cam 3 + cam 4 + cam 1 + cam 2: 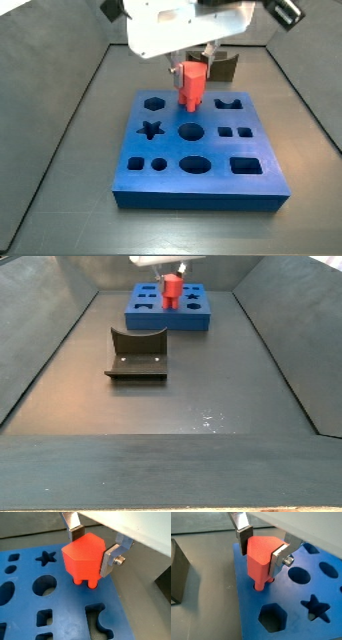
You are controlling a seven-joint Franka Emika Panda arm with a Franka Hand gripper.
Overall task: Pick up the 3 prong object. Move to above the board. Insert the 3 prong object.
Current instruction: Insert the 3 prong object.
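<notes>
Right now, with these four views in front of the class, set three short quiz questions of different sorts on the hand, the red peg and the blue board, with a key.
1. True or false: the hand is shut on the 3 prong object.
2. Multiple choice: in a side view, the 3 prong object is (a) lying on the grey floor, (b) upright over the board, prongs down, (c) resting on the fixture.
3. Short answer: which hole shape lies nearest the prongs in a wrist view?

Key:
1. True: both fingers press its sides.
2. b
3. The hexagon hole; whether the prongs are seated cannot be told.
</notes>
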